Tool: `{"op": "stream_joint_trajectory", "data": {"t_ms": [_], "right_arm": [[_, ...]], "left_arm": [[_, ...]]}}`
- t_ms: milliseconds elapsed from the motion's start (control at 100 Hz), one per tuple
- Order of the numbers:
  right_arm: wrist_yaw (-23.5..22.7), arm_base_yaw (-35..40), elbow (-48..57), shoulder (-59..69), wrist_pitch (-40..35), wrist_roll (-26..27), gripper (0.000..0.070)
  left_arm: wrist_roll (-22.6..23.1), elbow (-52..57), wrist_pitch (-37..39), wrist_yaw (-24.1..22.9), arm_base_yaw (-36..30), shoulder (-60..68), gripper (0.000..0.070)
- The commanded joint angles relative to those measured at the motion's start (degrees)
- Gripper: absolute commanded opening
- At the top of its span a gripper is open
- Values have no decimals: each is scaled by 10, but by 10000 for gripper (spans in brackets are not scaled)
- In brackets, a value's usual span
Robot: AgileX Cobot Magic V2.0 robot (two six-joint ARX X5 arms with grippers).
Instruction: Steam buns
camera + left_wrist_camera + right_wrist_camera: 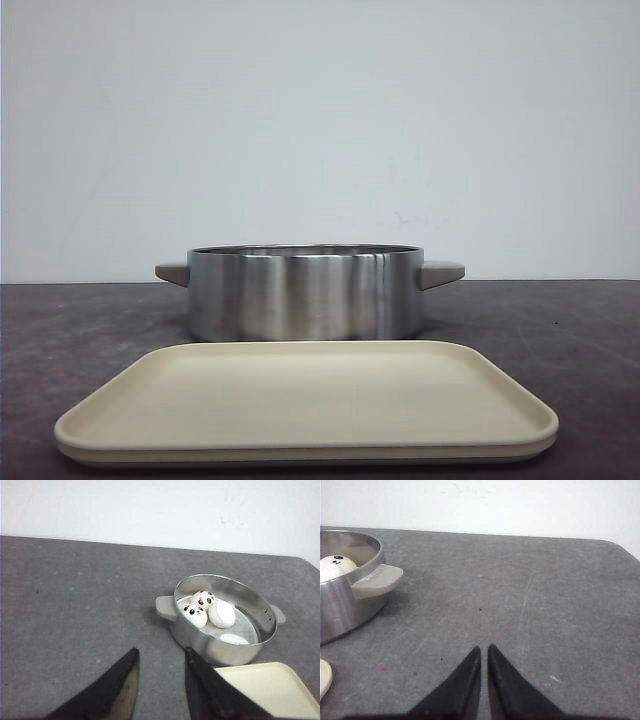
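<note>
A plain white wall backs our dark grey table (600,330). On it stands a steel steamer pot (305,295) with a bare cream tray (305,400) just in front. The panda buns (212,614) lie inside the pot. Our left gripper (161,667) hovers with fingers parted; our right gripper (484,662) is nearly closed, holding nothing.

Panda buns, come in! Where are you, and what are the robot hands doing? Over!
Left gripper open, holding nothing. Right gripper shut, holding nothing. Four buns inside the metal pot. Tray bare, nothing blocking.
</note>
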Motion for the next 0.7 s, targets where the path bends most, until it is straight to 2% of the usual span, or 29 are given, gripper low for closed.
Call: {"op": "stream_joint_trajectory", "data": {"t_ms": [0, 110, 260, 450, 580, 630, 690], "right_arm": [[0, 2, -1, 0, 0, -3, 15], [0, 2, -1, 0, 0, -3, 15], [0, 2, -1, 0, 0, -3, 15], [0, 2, -1, 0, 0, -3, 15], [0, 2, -1, 0, 0, -3, 15], [0, 2, -1, 0, 0, -3, 15], [0, 2, -1, 0, 0, -3, 15]], "left_arm": [[13, 6, 1, -2, -5, 2, 146], [35, -21, 40, -2, -4, 1, 146], [70, -114, 193, 12, 45, -19, 146], [70, -280, 408, 166, 188, -60, 146], [66, -372, 482, 279, 280, -100, 145], [59, -402, 497, 301, 314, -117, 145], [52, -433, 507, 304, 348, -137, 145]]}}
